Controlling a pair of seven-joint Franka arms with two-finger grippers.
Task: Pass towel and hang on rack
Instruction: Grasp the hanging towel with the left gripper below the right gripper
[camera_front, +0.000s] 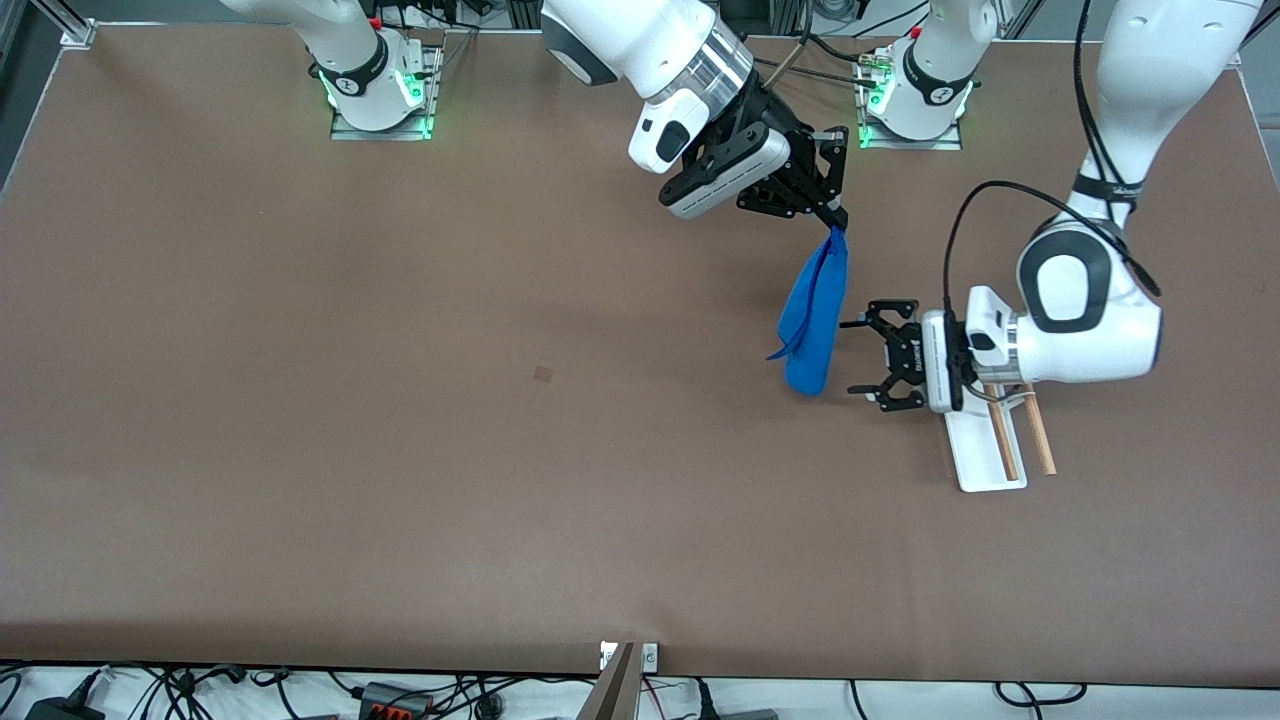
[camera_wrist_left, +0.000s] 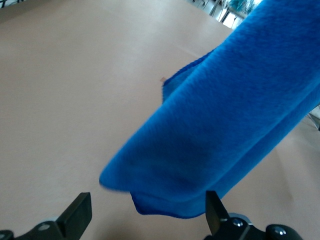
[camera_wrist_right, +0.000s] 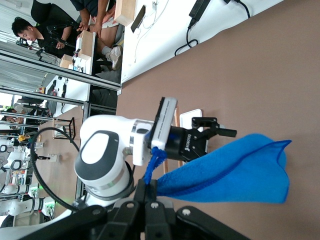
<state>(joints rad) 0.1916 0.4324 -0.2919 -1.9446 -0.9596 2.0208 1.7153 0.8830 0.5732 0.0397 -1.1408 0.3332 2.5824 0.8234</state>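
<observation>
1. Blue microfibre towel (camera_front: 812, 318) hangs in the air from the right gripper (camera_front: 836, 222), whose fingers are clenched on one top corner; the small loop shows at the pinch in the right wrist view. The cloth droops long and folded over the tabletop, toward the left arm's end and roughly midway between the edge where the bases stand and the front camera's edge.
2. Left gripper (camera_front: 868, 358) is turned sideways with its fingers spread wide, just beside the lower half of the towel and over the table next to the rack. In the left wrist view the cloth (camera_wrist_left: 235, 115) fills the space ahead of the two fingertips (camera_wrist_left: 214, 209), but I cannot tell whether it touches them.
3. Rack (camera_front: 990, 450) stands on the table toward the left arm's end, partly hidden under the left wrist; its white tray base and two light-wood rods (camera_front: 1020, 440) are bare of cloth.
4. Progress, as I judge it: the lift is done and the handover is at hand but not made, since only the right gripper grips the towel.
5. Left to do: the left gripper closing on the cloth, the right letting go, then draping it over the rods.
</observation>
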